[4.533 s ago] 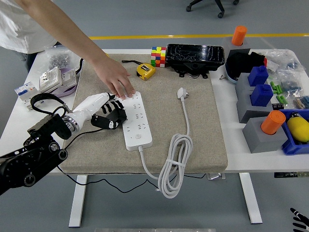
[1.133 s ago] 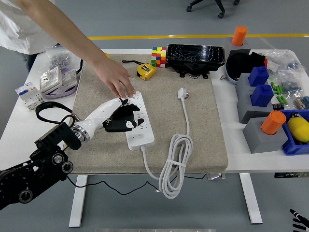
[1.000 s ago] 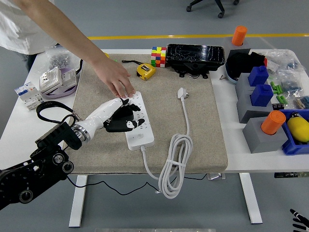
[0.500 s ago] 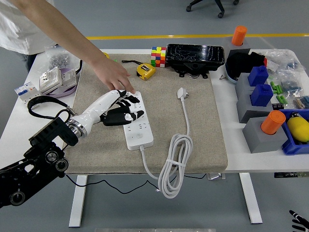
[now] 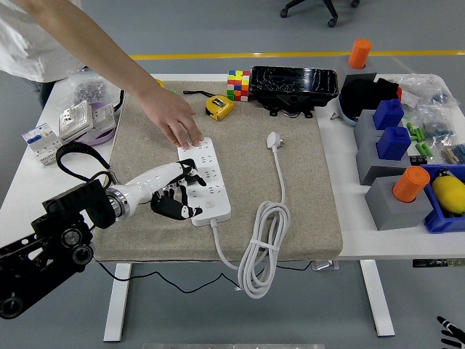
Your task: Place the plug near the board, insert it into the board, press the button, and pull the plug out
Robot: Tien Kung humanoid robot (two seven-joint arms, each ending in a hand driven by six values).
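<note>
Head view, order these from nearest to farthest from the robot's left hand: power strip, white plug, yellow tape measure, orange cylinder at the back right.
1. Power strip, right beside the left hand.
2. White plug, mid-mat, to the right.
3. Yellow tape measure, at the mat's far edge; close to the plug's rank.
4. Orange cylinder, far right corner.

White table (image 5: 341, 240) under a beige felt mat (image 5: 290, 174) — grey blocks (image 5: 396, 200), blue bin (image 5: 442, 218), wall sockets (image 5: 76, 120) on bare tabletop.

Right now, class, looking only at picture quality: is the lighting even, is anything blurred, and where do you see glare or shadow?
Head view: lighting is soft and even, everything is sharp, including the left robot hand beside the power strip; faint glare streaks the black case; only soft shadows lie under the robot hand and the person's hand.
</note>
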